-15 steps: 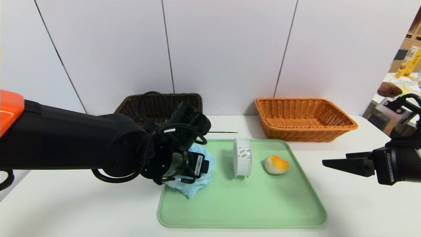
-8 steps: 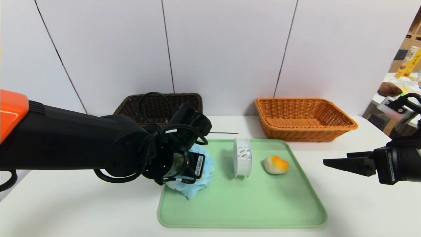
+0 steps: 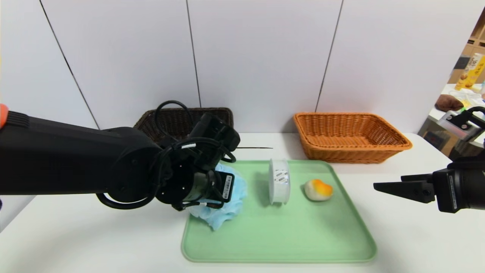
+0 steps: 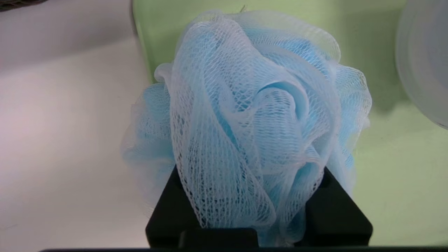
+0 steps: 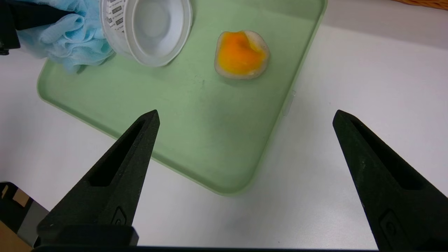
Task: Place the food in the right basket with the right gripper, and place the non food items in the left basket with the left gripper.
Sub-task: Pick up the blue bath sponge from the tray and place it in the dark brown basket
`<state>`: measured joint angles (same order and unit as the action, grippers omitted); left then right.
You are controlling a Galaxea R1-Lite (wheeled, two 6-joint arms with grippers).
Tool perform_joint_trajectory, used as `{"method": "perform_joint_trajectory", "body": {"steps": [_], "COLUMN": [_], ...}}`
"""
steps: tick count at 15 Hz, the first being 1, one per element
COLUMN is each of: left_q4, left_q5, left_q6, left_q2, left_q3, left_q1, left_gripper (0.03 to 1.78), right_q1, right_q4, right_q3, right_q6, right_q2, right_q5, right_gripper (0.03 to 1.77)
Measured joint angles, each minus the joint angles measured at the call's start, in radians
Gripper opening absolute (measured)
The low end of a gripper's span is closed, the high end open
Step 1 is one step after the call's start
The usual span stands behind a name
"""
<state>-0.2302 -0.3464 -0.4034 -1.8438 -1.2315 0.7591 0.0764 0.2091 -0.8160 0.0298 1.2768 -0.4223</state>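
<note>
A blue mesh bath sponge [image 4: 252, 105] sits at the left edge of the green tray [image 3: 280, 242]. My left gripper [image 4: 250, 175] is closing on it, one black finger [image 4: 171, 196] pressed into the mesh on each side. In the head view my left wrist covers most of the sponge [image 3: 221, 216]. A white round container [image 3: 279, 181] stands on edge mid-tray, with an orange-and-white bun [image 3: 318, 189] to its right. My right gripper [image 5: 245, 113] hovers open over the table, right of the tray, holding nothing. The dark left basket [image 3: 219, 113] and the orange right basket [image 3: 348, 136] stand behind the tray.
The white table [image 3: 398, 227] extends around the tray. White wall panels close off the back. Shelves with clutter [image 3: 464, 91] show at the far right, beyond the table edge.
My left gripper's fingers have closed in on the blue sponge, and the left arm has shifted slightly left and up. The right arm has barely moved.
</note>
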Motion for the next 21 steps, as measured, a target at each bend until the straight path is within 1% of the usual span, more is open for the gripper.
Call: {"method": "perform_joint_trajectory", "body": {"steps": [2, 5, 7, 9, 13, 15, 18, 21], "left_q4": [-0.002, -0.001, 0.001, 0.002, 0.002, -0.001, -0.005, -0.005], "left_q5": [0.001, 0.0, 0.0, 0.0, 0.012, 0.032, 0.094, 0.104], "left_q6": [0.004, 0.023, 0.071, 0.114, 0.193, 0.214, 0.241, 0.255], "left_q2": [0.029, 0.089, 0.135, 0.172, 0.199, 0.19, 0.153, 0.087], "left_q3": [0.001, 0.0, -0.009, -0.043, -0.159, -0.228, -0.33, -0.406], "left_q1": [0.0, -0.009, -0.033, -0.073, -0.172, -0.212, -0.288, -0.349], "left_gripper": [0.51, 0.46, 0.45, 0.45, 0.42, 0.42, 0.42, 0.42], "right_q1": [-0.003, -0.007, -0.013, -0.017, -0.03, -0.034, -0.047, -0.053], "right_q4": [0.0, -0.002, -0.004, -0.004, -0.003, -0.001, -0.002, 0.0], "right_q3": [0.0, 0.0, -0.001, -0.002, -0.001, 0.003, 0.007, 0.008], "right_q6": [0.0, 0.0, 0.002, 0.002, 0.003, 0.003, 0.003, 0.004], "right_q2": [-0.001, -0.003, -0.003, -0.002, -0.001, -0.001, -0.002, -0.003], "right_q5": [-0.001, 0.0, 0.0, -0.001, -0.001, -0.001, -0.001, -0.001], "right_gripper": [1.71, 1.71, 1.71, 1.71, 1.71, 1.71, 1.71, 1.71]}}
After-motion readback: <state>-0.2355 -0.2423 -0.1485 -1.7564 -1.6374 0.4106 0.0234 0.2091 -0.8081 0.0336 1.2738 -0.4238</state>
